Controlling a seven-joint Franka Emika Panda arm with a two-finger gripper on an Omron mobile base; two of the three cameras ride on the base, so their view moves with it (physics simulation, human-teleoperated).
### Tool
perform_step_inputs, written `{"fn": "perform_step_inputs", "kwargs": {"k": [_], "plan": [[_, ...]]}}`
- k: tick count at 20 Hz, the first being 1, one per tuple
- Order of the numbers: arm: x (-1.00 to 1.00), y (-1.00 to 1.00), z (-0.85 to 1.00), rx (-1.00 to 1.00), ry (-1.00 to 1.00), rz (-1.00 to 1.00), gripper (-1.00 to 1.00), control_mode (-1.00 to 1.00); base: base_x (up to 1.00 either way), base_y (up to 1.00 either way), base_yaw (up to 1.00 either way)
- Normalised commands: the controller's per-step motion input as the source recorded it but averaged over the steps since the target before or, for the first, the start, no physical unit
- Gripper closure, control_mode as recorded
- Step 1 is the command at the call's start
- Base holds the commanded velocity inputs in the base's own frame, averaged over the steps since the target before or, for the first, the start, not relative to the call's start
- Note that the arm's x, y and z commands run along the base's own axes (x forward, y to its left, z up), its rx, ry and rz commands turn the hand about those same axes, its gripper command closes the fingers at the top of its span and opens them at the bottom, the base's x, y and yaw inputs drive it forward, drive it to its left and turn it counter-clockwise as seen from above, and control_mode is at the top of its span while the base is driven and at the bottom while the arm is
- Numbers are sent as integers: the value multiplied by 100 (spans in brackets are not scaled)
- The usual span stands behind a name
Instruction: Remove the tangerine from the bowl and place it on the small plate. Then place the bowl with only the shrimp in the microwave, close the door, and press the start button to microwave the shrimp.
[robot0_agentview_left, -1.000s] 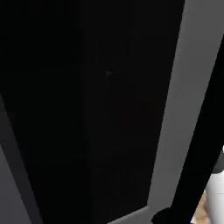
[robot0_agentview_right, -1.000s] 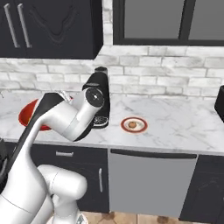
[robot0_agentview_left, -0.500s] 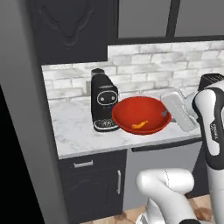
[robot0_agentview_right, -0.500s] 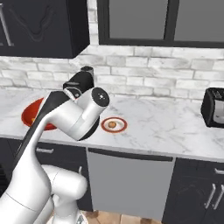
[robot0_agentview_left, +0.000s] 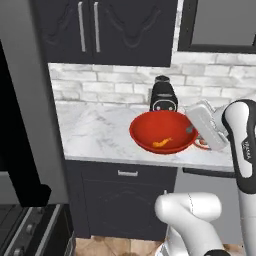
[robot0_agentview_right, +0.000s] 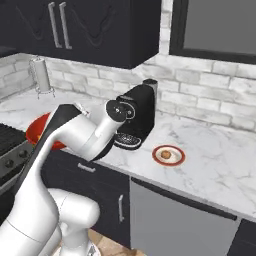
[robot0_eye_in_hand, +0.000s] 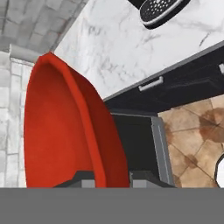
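— What is changing since half a second ago?
— Both base views are swinging; the door is now leaving the left base view.

— Where is the bowl (robot0_agentview_left: 164, 132)?
— Glossy, wide, red, it is hanging over the counter (robot0_agentview_left: 97, 132); the gripper (robot0_eye_in_hand: 113, 178) is pinching its rim at three o'clock.

— Contents?
— The shrimp (robot0_agentview_left: 162, 142) is lying inside, curved orange. The tangerine (robot0_agentview_right: 165, 155) is sitting on the small plate (robot0_agentview_right: 176, 156).

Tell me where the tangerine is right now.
In the right base view, the tangerine sits on the small plate, on the counter right of the coffee machine.
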Motion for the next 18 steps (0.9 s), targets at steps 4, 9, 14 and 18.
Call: {"fn": "perform_step_inputs", "kwargs": {"k": [4,9,14,18], "plan": [[0,0,0,0,0,0,100,100,1,0,62],[0,0,0,0,0,0,100,100,13,0,64],[0,0,0,0,0,0,100,100,80,-11,62],[0,0,0,0,0,0,100,100,92,-4,61]]}}
